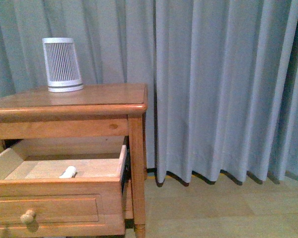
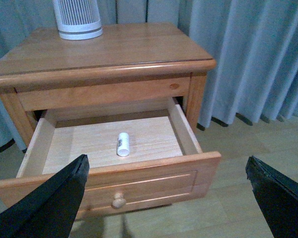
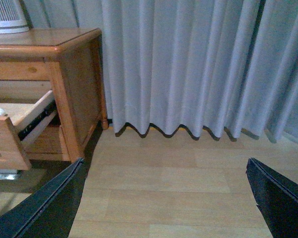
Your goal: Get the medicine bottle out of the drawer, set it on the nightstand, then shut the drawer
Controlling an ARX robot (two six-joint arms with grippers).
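Orange-brown wood makes up the nightstand (image 1: 104,96), whose upper drawer (image 1: 54,208) is drawn well out, so that its pale inside is laid open from above. The medicine bottle (image 2: 123,144) is seen lying on its side on the drawer floor, about midway between the side walls and clear of all four; it is touched by nothing. Lying so, it is judged likely to roll if nudged, so a grasp across its short body is thought safer than a push.

The left gripper (image 2: 165,166) is held above and in front of the drawer, its jaws spread wide and empty, with the bottle framed between them in the left wrist view. This stance is judged to be readiness for the reach down. The right gripper (image 3: 165,166) is likewise spread wide with nothing held. It is kept over the floor (image 3: 188,183) off the nightstand's right side, near the curtain (image 3: 188,64), where it is out of the left arm's way.

A ribbed white device (image 1: 62,64) is stood near the back edge of the top, toward the left corner, so the front and right of the top are judged the natural spot for the bottle. The round knob (image 1: 27,216) on the drawer front is untouched, and closing is judged to be the last step.
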